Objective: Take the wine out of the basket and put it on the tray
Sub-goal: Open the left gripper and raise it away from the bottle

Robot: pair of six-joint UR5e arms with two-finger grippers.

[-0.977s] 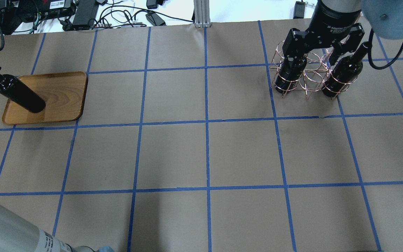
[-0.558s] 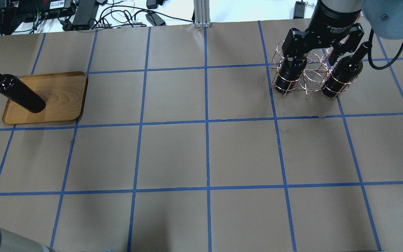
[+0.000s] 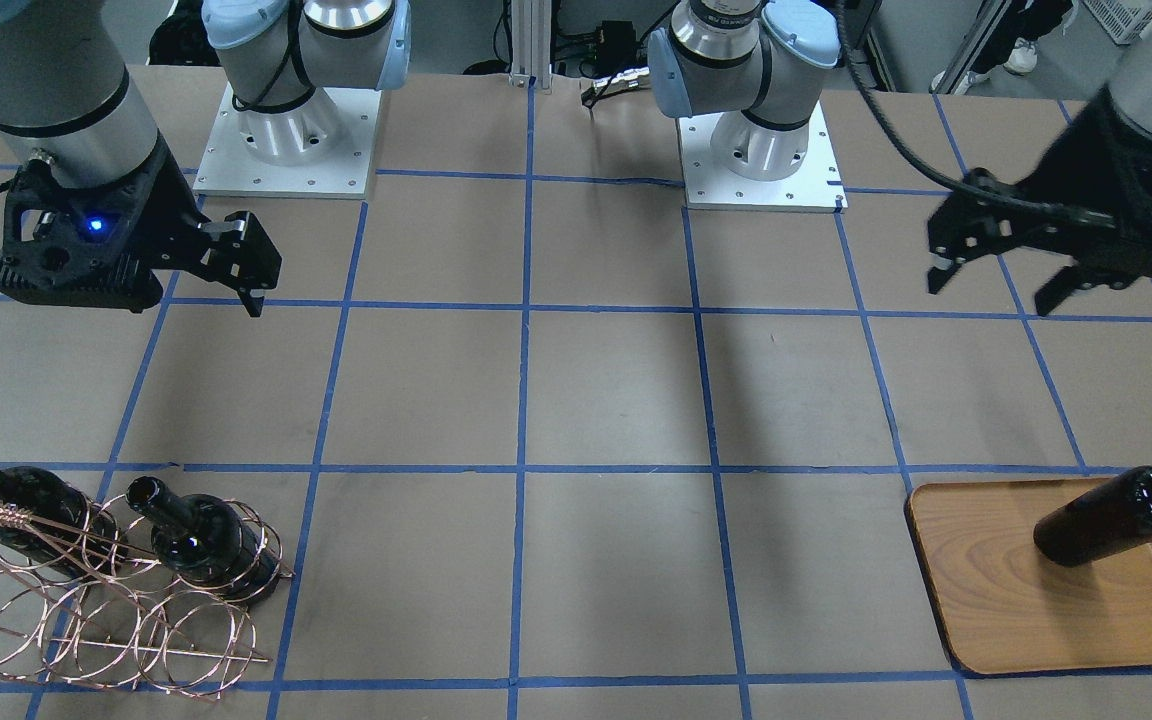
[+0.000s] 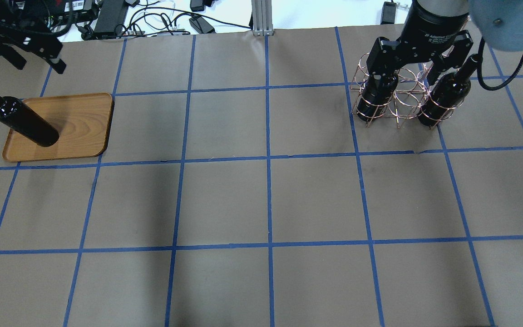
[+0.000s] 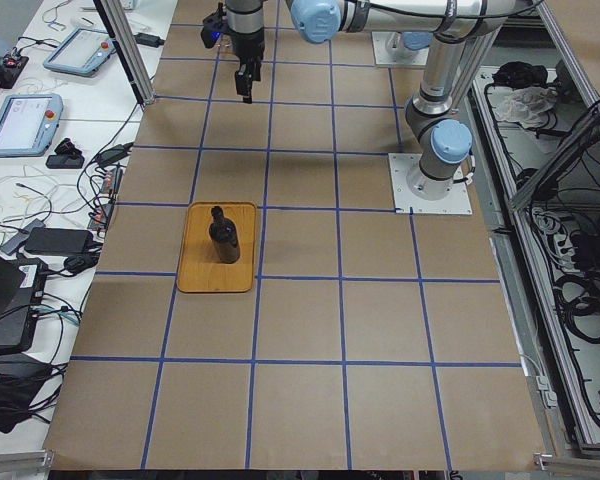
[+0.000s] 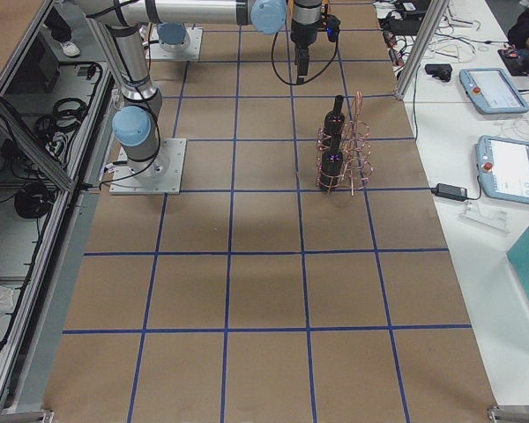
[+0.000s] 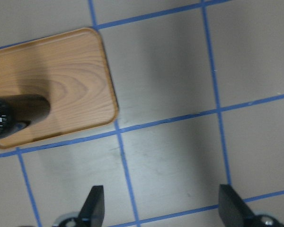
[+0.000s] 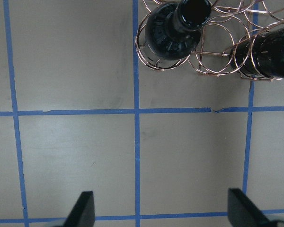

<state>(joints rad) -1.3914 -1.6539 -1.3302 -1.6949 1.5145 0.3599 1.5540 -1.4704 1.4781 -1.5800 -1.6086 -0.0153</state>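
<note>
One wine bottle (image 4: pixel 25 122) stands upright on the wooden tray (image 4: pixel 80 122) at the far left; it also shows in the front view (image 3: pixel 1106 515) on the tray (image 3: pixel 996 590). My left gripper (image 4: pixel 39 63) is open and empty, raised clear of the bottle; its wrist view shows the tray (image 7: pixel 61 80) and bottle (image 7: pixel 0 120) below. The copper wire basket (image 4: pixel 400 97) at the far right holds two bottles (image 4: pixel 377 95) (image 4: pixel 445 97). My right gripper (image 3: pixel 246 275) is open and empty, hovering high on the robot's side of the basket (image 3: pixel 86 620); the basket (image 8: pixel 213 47) lies at its view's top.
The table is brown paper with a blue tape grid (image 4: pixel 268 159). Cables and power boxes (image 4: pixel 111 18) lie beyond the far edge. A metal post (image 4: pixel 259 16) stands at the back middle. Both arm bases (image 3: pixel 286 130) sit at the robot's side.
My left gripper has let go of the bottle's neck and moved up and away from it. The bottle stays upright on the tray. The right gripper has not moved.
</note>
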